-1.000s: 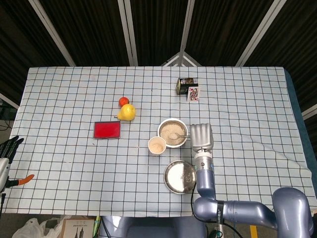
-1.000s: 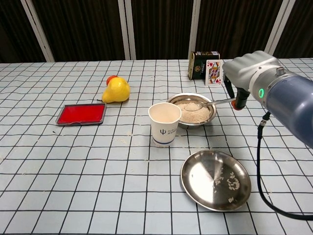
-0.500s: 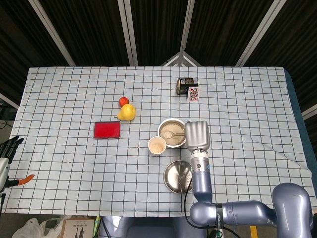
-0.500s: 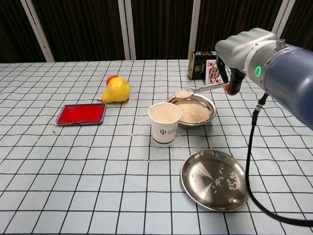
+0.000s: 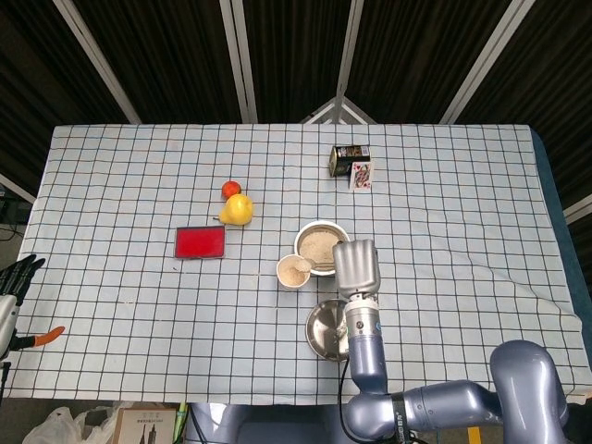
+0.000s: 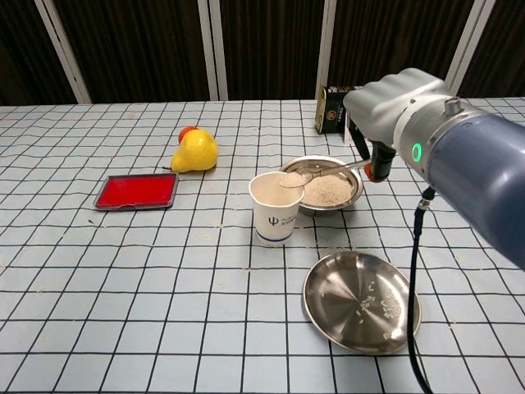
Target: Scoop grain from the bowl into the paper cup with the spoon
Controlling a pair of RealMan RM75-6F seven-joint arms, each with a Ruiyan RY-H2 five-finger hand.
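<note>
One spoon (image 6: pixel 316 172): held level by right hand (image 6: pixel 385 103), long axis pointing left, heaped tip over paper cup (image 6: pixel 276 208) rim.
Bowl (image 6: pixel 324 187): just behind cup.
Left hand (image 5: pixel 17 277): at frame edge, grasp unclear.

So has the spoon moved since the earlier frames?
Yes. The spoon, held by the right hand, has moved left from over the bowl to the paper cup rim.

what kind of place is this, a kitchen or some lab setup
Probably a lab or robot test rig, not a kitchen: a table under a checked cloth, dark slatted panels behind, and unrelated props such as a playing card and a red tray.
</note>
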